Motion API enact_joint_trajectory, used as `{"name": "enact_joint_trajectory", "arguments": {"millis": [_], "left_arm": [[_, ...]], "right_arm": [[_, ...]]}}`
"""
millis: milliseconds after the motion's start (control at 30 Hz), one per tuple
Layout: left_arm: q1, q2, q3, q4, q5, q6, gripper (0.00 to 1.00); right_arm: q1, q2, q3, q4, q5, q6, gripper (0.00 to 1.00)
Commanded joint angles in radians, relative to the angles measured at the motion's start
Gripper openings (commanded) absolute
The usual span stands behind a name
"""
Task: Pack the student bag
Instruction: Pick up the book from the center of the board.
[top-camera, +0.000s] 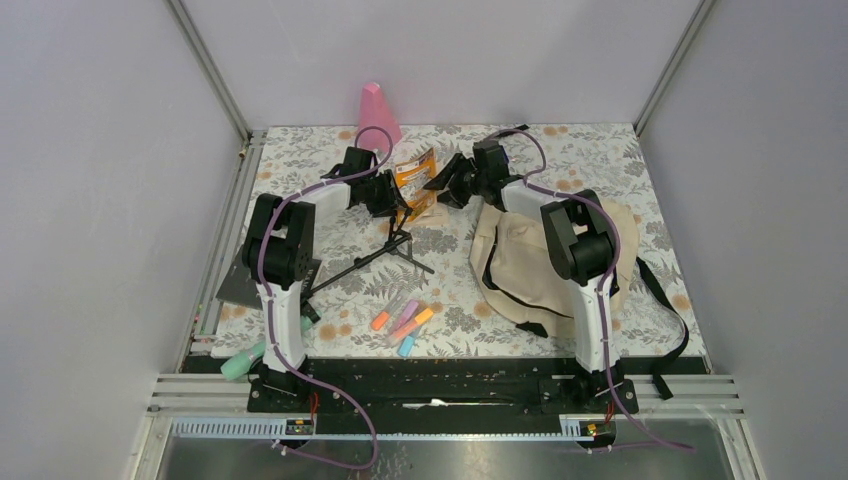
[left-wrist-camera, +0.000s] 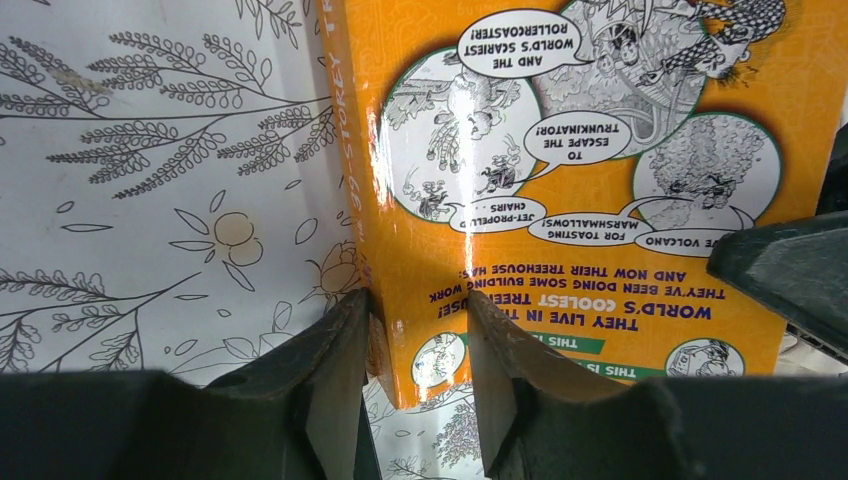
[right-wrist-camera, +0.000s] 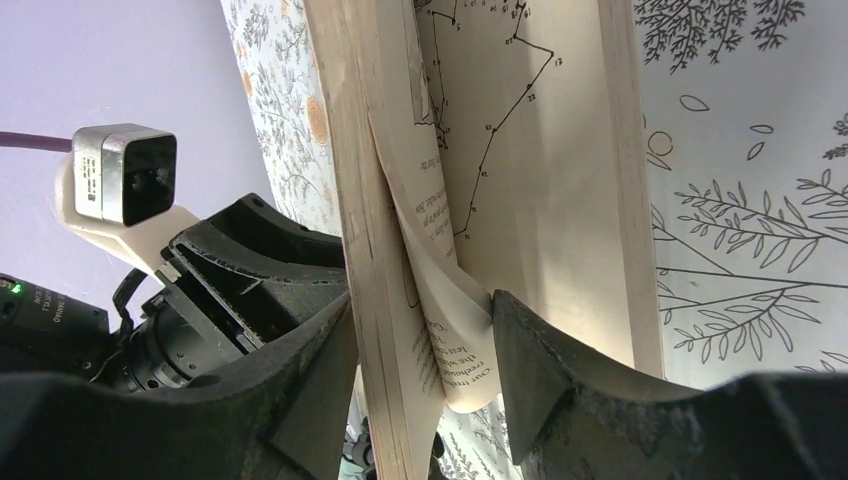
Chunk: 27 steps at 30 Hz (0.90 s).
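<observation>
Judging by the orange book (top-camera: 417, 180) pinched at its spine by the left gripper (left-wrist-camera: 418, 330) while the right gripper (right-wrist-camera: 420, 340) was narrowed round splayed pages, hold uncertain, the pages were best squared before transfer to the student bag (top-camera: 520, 265) lying just to its right.

We class this place as a robotics lab test cell. We list the evidence:
- plain pale walls (top-camera: 100, 200) close three sides
- bare aluminium posts (top-camera: 215, 75) stand at upper left and upper right
- a floral-print table (top-camera: 300, 160) fills the middle
- a black mounting rail (top-camera: 440, 378) crosses the lower frame
- the left arm (top-camera: 285, 250) and right arm (top-camera: 590, 260) are bolted to it
- purple cables (top-camera: 374, 440) trail below
- a small wrist camera (right-wrist-camera: 125, 175) shows at upper left of the right wrist view
</observation>
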Motion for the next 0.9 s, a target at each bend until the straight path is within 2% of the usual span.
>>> {"name": "enact_joint_trajectory", "arguments": {"millis": [0,167,433,533,600,700,800,867], "left_arm": [[-0.032,-0.006,0.045,0.044,0.103,0.004,0.37],[-0.032,-0.009,0.045,0.044,0.108,0.004,0.37],[-0.032,-0.003,0.050,0.047,0.125,-0.002,0.35],[-0.031,-0.005,0.049,0.048,0.128,0.000,0.34],[-0.032,-0.009,0.050,0.044,0.126,0.004,0.34],[-0.030,-0.022,0.052,0.033,0.109,0.013,0.36],[-0.023,-0.057,0.053,0.025,0.086,0.018,0.44],[-0.012,-0.092,0.052,0.023,0.076,0.018,0.54]], "right_arm": [[0.055,-0.020,0.028,0.057,-0.080,0.012,0.57],[0.064,0.010,0.084,-0.098,-0.013,-0.097,0.63],[0.083,0.086,0.207,-0.148,-0.039,-0.173,0.68],[0.085,0.105,0.228,-0.136,-0.050,-0.171,0.67],[0.086,0.099,0.223,-0.129,-0.048,-0.171,0.60],[0.086,0.063,0.198,-0.127,-0.022,-0.181,0.43],[0.083,0.005,0.162,-0.127,0.022,-0.200,0.23],[0.083,-0.038,0.144,-0.128,0.056,-0.216,0.14]]}}
